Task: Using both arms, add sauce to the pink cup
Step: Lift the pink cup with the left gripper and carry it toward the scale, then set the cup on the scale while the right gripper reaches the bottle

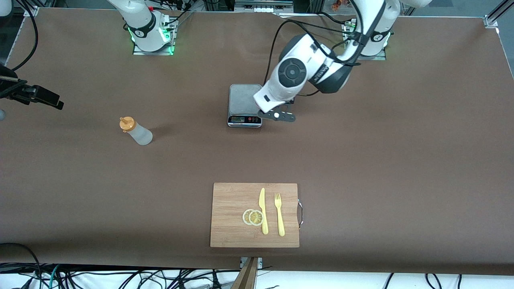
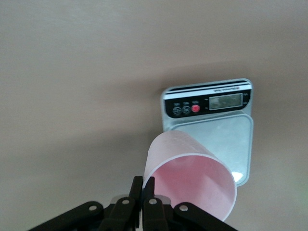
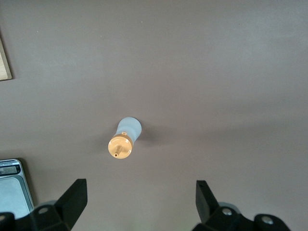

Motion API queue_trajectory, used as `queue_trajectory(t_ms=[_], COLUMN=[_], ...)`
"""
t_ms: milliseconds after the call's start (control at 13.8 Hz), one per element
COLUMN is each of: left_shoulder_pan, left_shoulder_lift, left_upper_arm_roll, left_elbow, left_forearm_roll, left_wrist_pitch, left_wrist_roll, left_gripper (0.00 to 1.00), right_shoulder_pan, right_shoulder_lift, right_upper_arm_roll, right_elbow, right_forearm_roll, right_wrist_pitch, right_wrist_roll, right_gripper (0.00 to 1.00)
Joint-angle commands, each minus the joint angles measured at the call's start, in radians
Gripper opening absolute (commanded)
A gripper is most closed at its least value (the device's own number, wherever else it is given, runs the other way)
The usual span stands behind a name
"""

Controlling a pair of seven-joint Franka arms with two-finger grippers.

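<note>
- We see a wide brown tabletop with broad bare stretches around the few things on it; its edge nearest the front camera runs just below a wooden cutting board.
- The sauce bottle stands upright toward the right arm's end, well apart from everything else, with free room on all sides.
- A grey kitchen scale sits mid-tabletop, farther from the front camera than the board.
- On the board lie two lemon slices, a yellow knife and a yellow fork, side by side.
- The bottle looks frosted white and translucent, with an orange nozzle cap.
- The pink cup is pale, smooth and slightly tapered, tilted so its open mouth shows in the left wrist view.
- The left tool pinches the cup's rim between closed fingers, holding it in the air beside the scale.
- The right tool hangs above the bottle with fingers spread wide, holding and touching nothing.
</note>
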Motion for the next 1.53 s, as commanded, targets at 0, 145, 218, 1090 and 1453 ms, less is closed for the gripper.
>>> queue_trajectory(t_ms=[0, 145, 218, 1090, 1453], left_shoulder_pan=[-0.062, -0.102, -0.118, -0.156, -0.12], left_shoulder_lift=[0.055, 0.069, 0.074, 0.083, -0.017], left_upper_arm_roll=[0.019, 0.019, 0.019, 0.025, 0.118], left_elbow=[0.04, 0.04, 0.04, 0.046, 0.167], left_forearm_roll=[-0.026, -0.025, -0.025, -0.034, -0.048], left_wrist_pitch=[0.041, 0.07, 0.079, 0.116, -0.106], left_wrist_roll=[-0.016, -0.051, -0.064, -0.067, -0.067], left_gripper=[0.0, 0.0, 0.0, 1.0, 1.0], right_shoulder_pan=[-0.007, -0.012, -0.012, -0.271, -0.352], right_shoulder_lift=[0.024, 0.062, 0.085, 0.373, 0.485], right_upper_arm_roll=[-0.005, -0.008, -0.01, -0.01, -0.014], right_elbow=[-0.003, -0.003, -0.003, -0.006, -0.086], right_forearm_roll=[0.004, 0.001, -0.008, 0.307, 0.598], right_wrist_pitch=[0.0, -0.006, -0.007, -0.005, -0.008], right_wrist_roll=[-0.058, -0.084, -0.112, -1.178, -1.744], right_gripper=[1.0, 1.0, 1.0, 1.0, 1.0])
